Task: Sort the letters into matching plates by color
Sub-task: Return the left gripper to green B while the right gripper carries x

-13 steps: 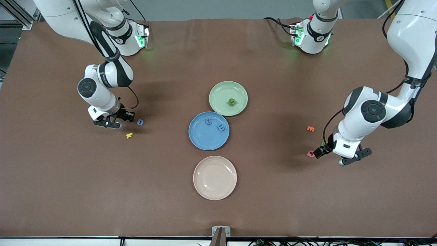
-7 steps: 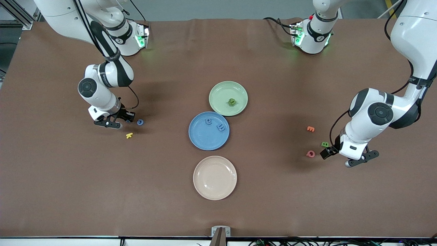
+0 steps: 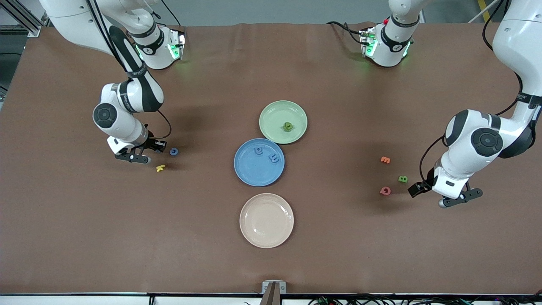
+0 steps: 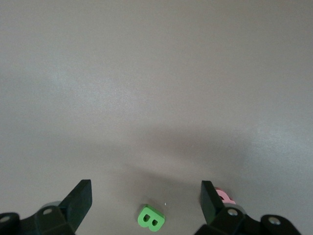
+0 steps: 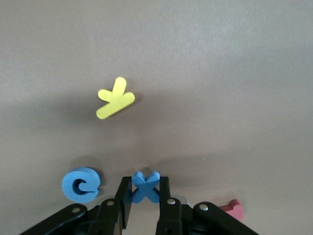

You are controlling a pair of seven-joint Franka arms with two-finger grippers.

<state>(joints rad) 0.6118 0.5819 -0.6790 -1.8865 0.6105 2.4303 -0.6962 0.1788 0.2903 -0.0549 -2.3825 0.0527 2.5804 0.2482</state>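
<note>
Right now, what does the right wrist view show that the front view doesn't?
Only the right wrist view shows the blue X clamped in the shut right tool, plus a red piece beside it. Only the front view shows the three plates, the left tool and the green B. Both show the blue C and yellow letter.

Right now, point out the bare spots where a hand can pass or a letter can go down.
Free: the cream plate; table between blue plate and yellow letter; table between green plate and orange letter. Crowded: round the right gripper, shut on a blue X; and by the open left gripper, over the green B.
</note>
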